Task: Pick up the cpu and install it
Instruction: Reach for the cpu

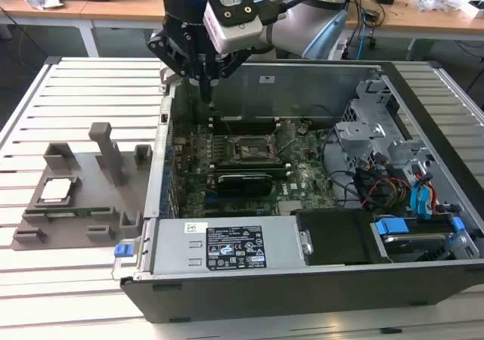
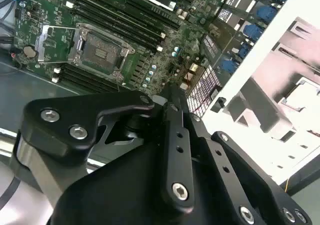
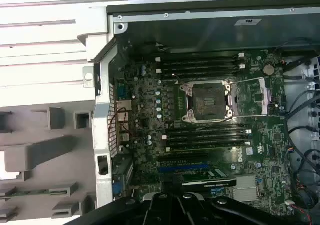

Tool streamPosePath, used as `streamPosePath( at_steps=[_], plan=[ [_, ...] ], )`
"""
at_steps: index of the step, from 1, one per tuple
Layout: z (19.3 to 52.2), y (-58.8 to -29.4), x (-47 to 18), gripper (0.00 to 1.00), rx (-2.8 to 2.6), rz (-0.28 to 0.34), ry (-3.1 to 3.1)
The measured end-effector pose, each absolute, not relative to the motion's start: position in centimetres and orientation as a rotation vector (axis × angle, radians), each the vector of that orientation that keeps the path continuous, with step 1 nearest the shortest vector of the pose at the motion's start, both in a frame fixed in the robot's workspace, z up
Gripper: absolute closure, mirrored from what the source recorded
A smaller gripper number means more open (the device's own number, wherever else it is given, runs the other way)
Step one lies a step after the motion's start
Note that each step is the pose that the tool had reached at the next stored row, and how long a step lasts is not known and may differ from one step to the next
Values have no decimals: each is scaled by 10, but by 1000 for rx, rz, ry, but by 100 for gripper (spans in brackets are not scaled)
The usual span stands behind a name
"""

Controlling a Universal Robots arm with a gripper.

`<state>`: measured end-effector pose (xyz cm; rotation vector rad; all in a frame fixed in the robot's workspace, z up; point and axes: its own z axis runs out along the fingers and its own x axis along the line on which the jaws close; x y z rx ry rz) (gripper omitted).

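Observation:
The cpu point(image 1: 59, 190), a small square chip with a pale silver top, lies in a recess of the grey holder tray point(image 1: 79, 211) at the exterior view's left, outside the computer case. In the second wrist view the cpu point(image 2: 306, 94) shows beyond the case wall. My gripper point(image 1: 206, 92) hangs above the case's far left corner, shut with nothing in it, well apart from the chip. Its fingers point(image 2: 172, 92) meet over the motherboard's edge. The motherboard socket point(image 1: 253, 149) point(image 3: 207, 101) point(image 2: 100, 50) sits bare, with its metal cover plate point(image 3: 256, 92) folded aside.
The open case point(image 1: 162, 174) has tall metal walls between tray and motherboard. A black card point(image 1: 240, 181) and memory slots point(image 3: 200, 65) flank the socket. Drive cages and cables point(image 1: 393, 166) are at the exterior view's right. The tray carries upright grey posts point(image 1: 106, 147).

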<state>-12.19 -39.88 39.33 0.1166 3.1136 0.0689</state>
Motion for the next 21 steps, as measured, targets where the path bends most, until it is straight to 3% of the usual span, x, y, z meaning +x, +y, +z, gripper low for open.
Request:
streamPosePath(
  at_steps=[21],
  plan=[
    [393, -399, -165, 89, 117, 69, 3114]
  ],
)
